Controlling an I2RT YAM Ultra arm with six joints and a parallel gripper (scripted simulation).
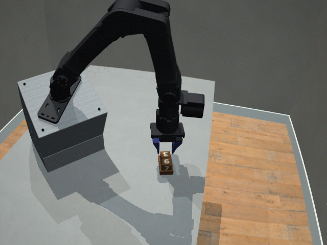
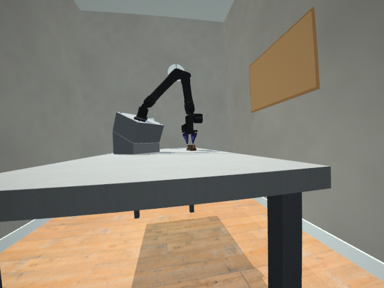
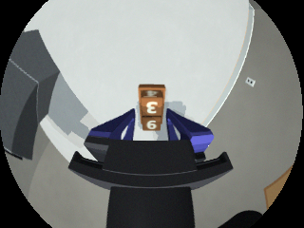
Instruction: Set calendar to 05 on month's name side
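In the wrist view the gripper fills the lower half of the frame, and its 2 blue fingers stand half open, with a gap between them and nothing held. The gap looks a little wider than 1 cube, and I judge that it is set like this so that the fingers can go down on both sides of a cube without pushing it. Just beyond the fingertips, at the middle of this frame, lies the calendar: a brown tray with its cubes in a row that runs away from the camera. The farther cube shows a 3 on its top face, and the nearer one shows a 6, partly hidden by the gripper body. In the top view the same row sits in the lower middle of the frame, directly under the fingertips: the 3 cube lies between the 2 tips, the 6 cube is just below it in the picture, with a 7 on its front side. The tray rests flat on the grey table. I cannot tell if the tips touch the 3 cube. In the exterior view the gripper hangs straight down over the small brown calendar, far back on the table. I judge that the arm is lining up to take the 3 cube, because 05 needs other faces.
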